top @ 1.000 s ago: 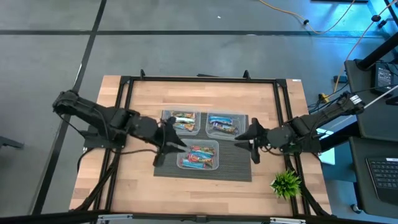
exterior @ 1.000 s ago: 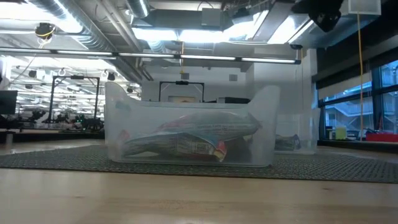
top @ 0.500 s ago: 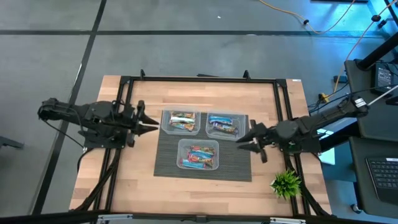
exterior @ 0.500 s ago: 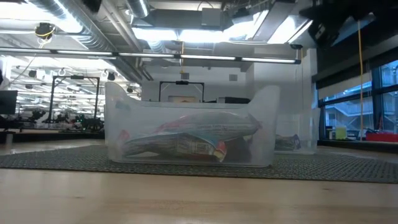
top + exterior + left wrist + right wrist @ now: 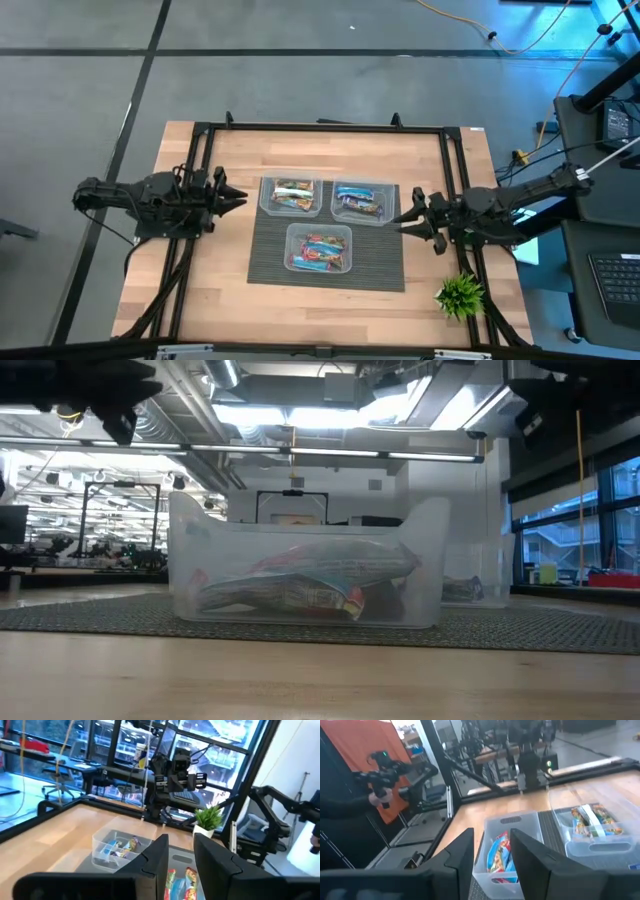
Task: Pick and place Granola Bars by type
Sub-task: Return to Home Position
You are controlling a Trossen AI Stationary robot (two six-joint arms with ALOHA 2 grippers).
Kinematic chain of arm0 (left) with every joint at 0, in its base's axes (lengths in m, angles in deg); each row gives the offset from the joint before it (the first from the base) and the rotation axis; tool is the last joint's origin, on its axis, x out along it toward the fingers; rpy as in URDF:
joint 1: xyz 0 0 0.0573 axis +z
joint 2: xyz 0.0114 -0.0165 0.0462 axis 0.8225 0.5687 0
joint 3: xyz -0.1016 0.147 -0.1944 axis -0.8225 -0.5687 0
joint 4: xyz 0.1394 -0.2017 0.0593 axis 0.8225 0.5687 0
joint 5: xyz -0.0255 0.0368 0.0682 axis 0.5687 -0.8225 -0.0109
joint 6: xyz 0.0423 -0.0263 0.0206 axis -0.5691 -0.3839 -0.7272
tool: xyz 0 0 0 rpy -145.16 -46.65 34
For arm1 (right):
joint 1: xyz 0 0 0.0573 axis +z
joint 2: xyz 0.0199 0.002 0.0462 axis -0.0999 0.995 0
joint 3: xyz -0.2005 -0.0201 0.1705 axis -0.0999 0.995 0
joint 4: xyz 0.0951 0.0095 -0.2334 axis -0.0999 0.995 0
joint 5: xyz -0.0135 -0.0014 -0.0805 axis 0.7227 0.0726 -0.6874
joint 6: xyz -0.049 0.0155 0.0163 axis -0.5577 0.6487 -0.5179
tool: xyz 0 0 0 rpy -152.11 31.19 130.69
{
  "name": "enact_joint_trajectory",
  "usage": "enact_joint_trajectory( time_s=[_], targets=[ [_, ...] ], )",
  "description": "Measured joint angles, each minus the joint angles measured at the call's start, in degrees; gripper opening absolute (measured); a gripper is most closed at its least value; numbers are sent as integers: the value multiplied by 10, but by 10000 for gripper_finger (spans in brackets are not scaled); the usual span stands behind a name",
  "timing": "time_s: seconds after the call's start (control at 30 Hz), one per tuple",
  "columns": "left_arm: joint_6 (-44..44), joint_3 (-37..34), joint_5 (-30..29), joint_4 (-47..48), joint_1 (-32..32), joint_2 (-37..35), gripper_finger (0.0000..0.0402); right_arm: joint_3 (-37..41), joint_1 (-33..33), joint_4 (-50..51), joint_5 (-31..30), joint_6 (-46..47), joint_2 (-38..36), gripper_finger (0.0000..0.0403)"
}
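- Currently the granola bars (image 5: 318,251) lie in three clear tubs (image 5: 365,185) on the dark mat (image 5: 268,262) in the middle of the table (image 5: 300,150).
- Left pincer (image 5: 241,199) hovers just left of the mat, fingers slightly parted, released, empty.
- Right pincer (image 5: 404,220) hangs by the mat's right edge, likewise released.
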Motion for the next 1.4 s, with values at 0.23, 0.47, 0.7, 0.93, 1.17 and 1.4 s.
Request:
enact_joint_trajectory(
  time_s=[0.23, 0.47, 0.7, 0.93, 1.17, 1.4],
  targets=[
    [15, -58, -11, -29, 0, -37, 86, 64, -1, -25, 0, -19, -72, 131],
    [33, -106, -29, -60, 0, -57, 86, 103, -16, -26, 0, -17, -155, 131],
    [41, -130, -37, -81, 0, -66, 86, 103, -27, -14, 19, -34, -203, 131],
    [8, -130, -78, -77, 0, -65, 86, 103, -36, 25, 34, -34, -246, 131],
    [6, -130, -82, -69, 0, -65, 86, 103, -50, 61, 31, -52, -260, 131],
    [6, -130, -82, -69, 0, -65, 86, 103, -64, 64, 30, -81, -260, 131]
  ],
)
